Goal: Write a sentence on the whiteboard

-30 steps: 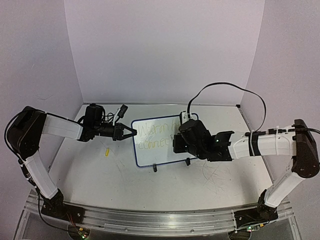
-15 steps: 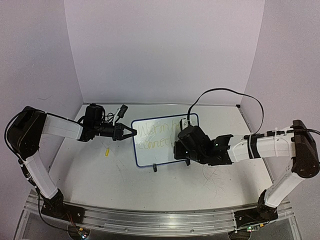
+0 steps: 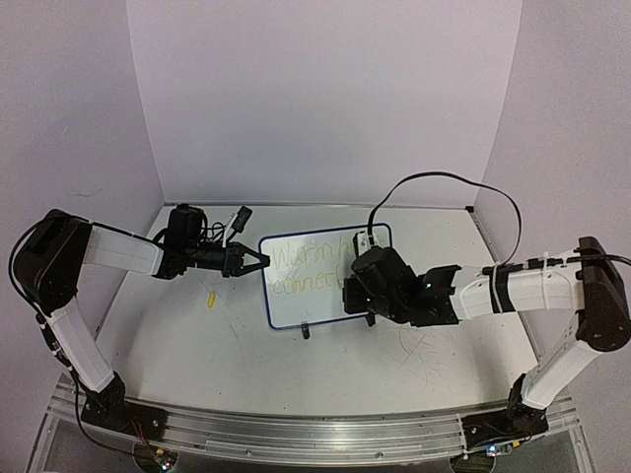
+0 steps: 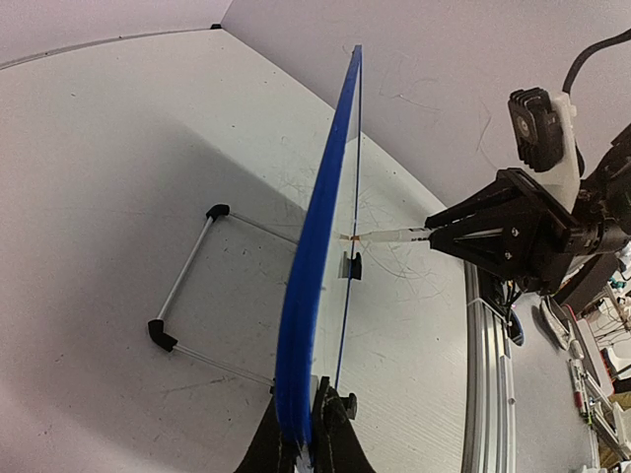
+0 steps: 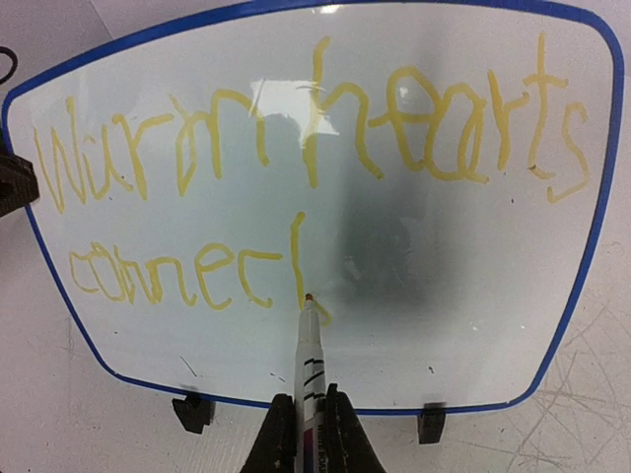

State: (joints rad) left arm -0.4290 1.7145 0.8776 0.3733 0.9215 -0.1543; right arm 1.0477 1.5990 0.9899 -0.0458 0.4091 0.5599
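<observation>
Since the earlier frame, our right hand [image 3: 357, 288] has dropped toward the lower line. Our left hand [image 3: 259, 260] clamps the left edge of the whiteboard [image 3: 296, 307], which stands on the surface [image 3: 197, 345]. The sentence [image 5: 315, 99] runs lengthwise. The right hand grips the marker [image 5: 311, 360], tip at the uncrossed "t"; we judge the crossbar lies just above.

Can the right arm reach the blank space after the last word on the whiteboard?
Likely yes. Its marker tip is at the whiteboard, just beside that space, and nothing stands between.
</observation>
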